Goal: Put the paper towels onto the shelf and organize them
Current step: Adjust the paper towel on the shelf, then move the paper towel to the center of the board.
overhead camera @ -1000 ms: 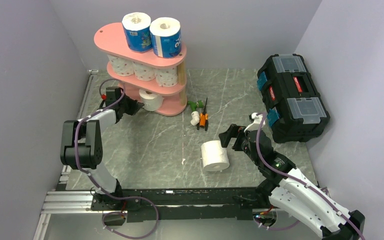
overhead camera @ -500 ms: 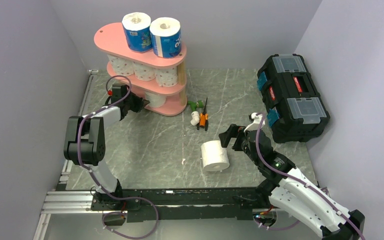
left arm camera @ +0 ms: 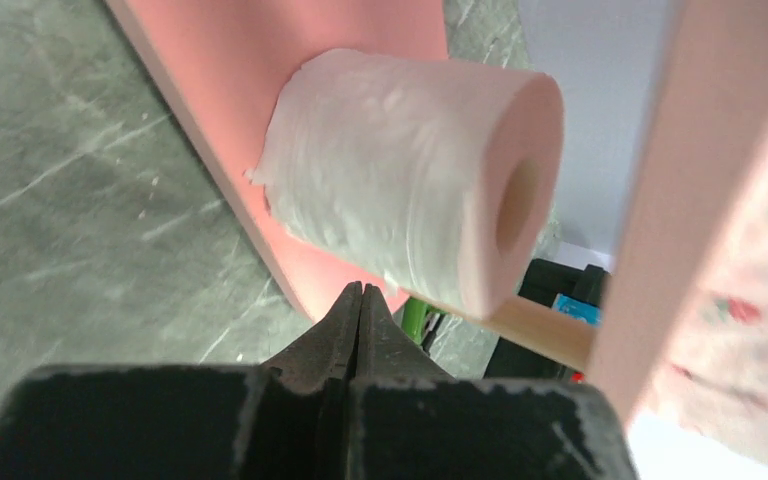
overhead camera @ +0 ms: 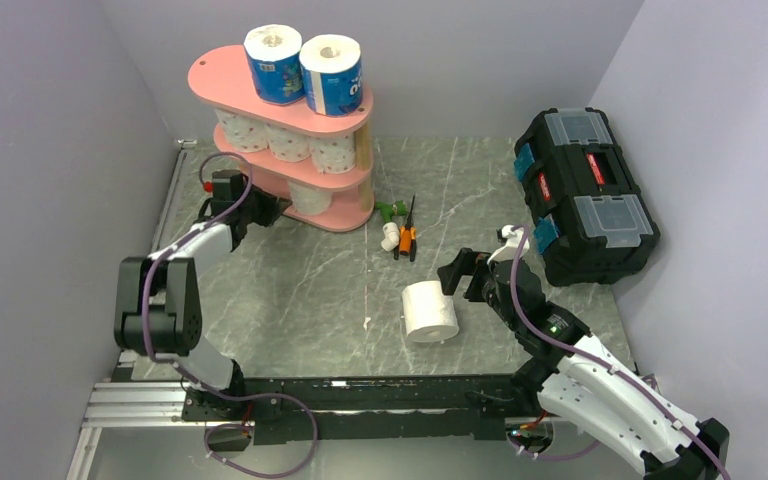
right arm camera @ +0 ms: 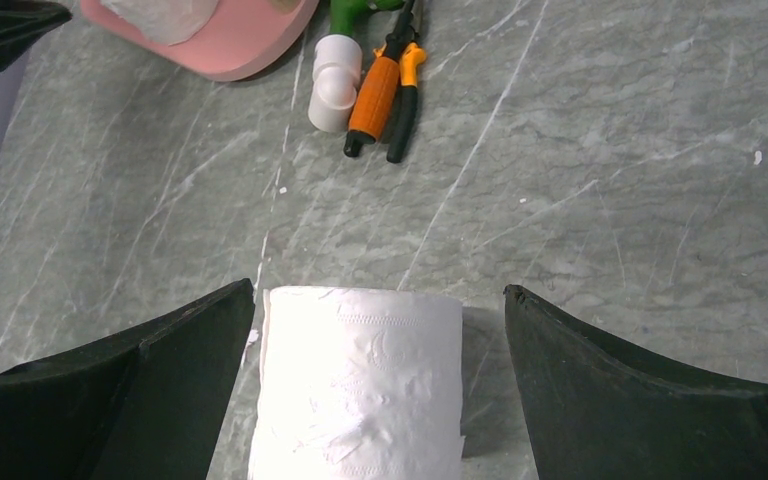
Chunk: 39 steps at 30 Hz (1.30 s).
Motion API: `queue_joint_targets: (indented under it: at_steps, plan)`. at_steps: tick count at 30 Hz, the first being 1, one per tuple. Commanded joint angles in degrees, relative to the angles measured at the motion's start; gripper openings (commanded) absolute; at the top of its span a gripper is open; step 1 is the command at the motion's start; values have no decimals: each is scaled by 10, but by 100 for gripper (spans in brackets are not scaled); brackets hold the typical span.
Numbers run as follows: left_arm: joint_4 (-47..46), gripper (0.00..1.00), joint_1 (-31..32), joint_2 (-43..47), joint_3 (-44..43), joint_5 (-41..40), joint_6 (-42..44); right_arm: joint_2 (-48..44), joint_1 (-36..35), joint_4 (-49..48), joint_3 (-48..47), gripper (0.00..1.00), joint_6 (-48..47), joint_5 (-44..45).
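Left arm has pushed one roll deeper into the bottom tier

Since a second ago, the plain white paper roll (overhead camera: 310, 197) went further onto the lowest board of the pink three-tier oval shelf (overhead camera: 215, 75), at 11 o'clock. The left gripper (left arm camera: 360, 297), fully closed, points at it from just beside. Above it sit three pink-dotted rolls (overhead camera: 288, 142), and two blue-wrapped rolls (overhead camera: 332, 85) stand on top. One loose white roll (right arm camera: 360, 390) waits at 5 o'clock, below the wide-open jaws of the right gripper (right arm camera: 378, 295), not yet squeezed. It looks light and soft, so a gentle hold across its curved sides seems best.
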<state>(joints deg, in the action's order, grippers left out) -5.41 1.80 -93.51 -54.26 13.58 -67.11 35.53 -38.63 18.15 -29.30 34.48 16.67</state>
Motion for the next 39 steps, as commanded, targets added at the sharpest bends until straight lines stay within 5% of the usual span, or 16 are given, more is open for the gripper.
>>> queue_joint_targets:
  at_steps: [1, 11, 18, 23, 32, 34, 36, 39]
  plan:
    - [-14, 0, -5, 96, 43, -16, 9, -3, -1, -13, -22, 98, -6, 8]
    - [123, 0, 27, 315, 128, -78, 80, -8, -1, -18, -24, 98, 0, -4]
    - [217, 0, 141, 472, 169, -163, 198, -20, -1, -11, -34, 99, -5, 5]
    - [293, 10, 211, 562, 200, -211, 240, -19, -1, -3, -32, 100, 6, 34]
    - [260, 51, 454, 601, 213, -250, 280, 11, -1, 22, -43, 100, 31, -6]
    - [232, 66, 506, 564, 205, -284, 285, 5, -1, 23, -40, 100, 39, -1]
    - [212, 94, 549, 521, 201, -347, 273, 1, -1, 30, -38, 100, 47, 8]
    - [198, 99, 613, 450, 191, -455, 300, -6, -1, 42, -35, 100, 53, 18]
